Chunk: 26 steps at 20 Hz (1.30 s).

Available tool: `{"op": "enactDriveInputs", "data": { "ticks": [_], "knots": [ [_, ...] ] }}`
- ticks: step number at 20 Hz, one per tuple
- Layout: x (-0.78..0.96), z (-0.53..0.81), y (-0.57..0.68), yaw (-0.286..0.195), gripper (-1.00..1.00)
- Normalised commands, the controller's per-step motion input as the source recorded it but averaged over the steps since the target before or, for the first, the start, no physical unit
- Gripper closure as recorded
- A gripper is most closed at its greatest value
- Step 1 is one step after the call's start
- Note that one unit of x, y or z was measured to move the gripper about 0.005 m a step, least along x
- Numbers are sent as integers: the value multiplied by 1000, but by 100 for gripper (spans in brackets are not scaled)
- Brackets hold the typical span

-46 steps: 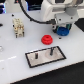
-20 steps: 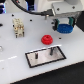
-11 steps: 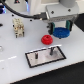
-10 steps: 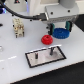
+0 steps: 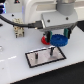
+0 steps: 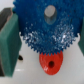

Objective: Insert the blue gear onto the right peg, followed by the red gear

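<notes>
In the exterior view, you have the gripper [image 5: 54, 39] clenched on the blue gear [image 5: 60, 40], held in the air above the grey plate [image 5: 46, 56]. The gear hangs just past the plate's far edge, toward the exterior view's right, so the right peg [image 5: 52, 51] lies below it and nearer the camera; that offset is what your next move must close. The red gear [image 5: 46, 37] shows partly behind the gripper, beyond the plate. In the wrist view, the blue gear [image 6: 47, 25] fills the frame beside a green finger pad [image 6: 9, 44], with the red gear [image 6: 51, 61] under its rim; no peg appears here.
</notes>
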Motion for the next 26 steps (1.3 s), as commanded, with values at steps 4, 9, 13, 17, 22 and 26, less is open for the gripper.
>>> {"op": "enactDriveInputs", "data": {
  "ticks": [4,9,13,17,22,26],
  "knots": [
    [389,-7,-216,0,100],
    [286,-44,-155,0,100],
    [182,-31,-133,0,100],
    [207,-17,-106,0,100],
    [107,185,-47,0,100],
    [176,184,-98,0,100]
  ]
}}
